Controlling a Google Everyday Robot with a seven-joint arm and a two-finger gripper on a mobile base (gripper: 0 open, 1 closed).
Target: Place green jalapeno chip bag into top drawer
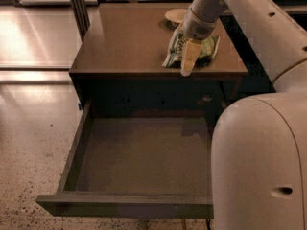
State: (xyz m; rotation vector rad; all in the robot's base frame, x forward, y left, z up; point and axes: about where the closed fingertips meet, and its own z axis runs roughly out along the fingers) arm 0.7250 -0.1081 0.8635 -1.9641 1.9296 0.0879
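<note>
The green jalapeno chip bag [209, 46] lies crumpled on the dark wood cabinet top [124, 40], near its front right edge. My gripper [187, 65] hangs down from the arm directly over the middle of the bag, pointing at the cabinet's front edge and hiding the bag's centre. I cannot tell whether it touches the bag. The top drawer [139, 152] is pulled wide open below, its flat bottom bare.
A round beige bowl [175, 15] sits behind the bag on the cabinet top. My pale robot body [259, 162] fills the lower right and covers the drawer's right side. Shiny floor [33, 104] lies to the left.
</note>
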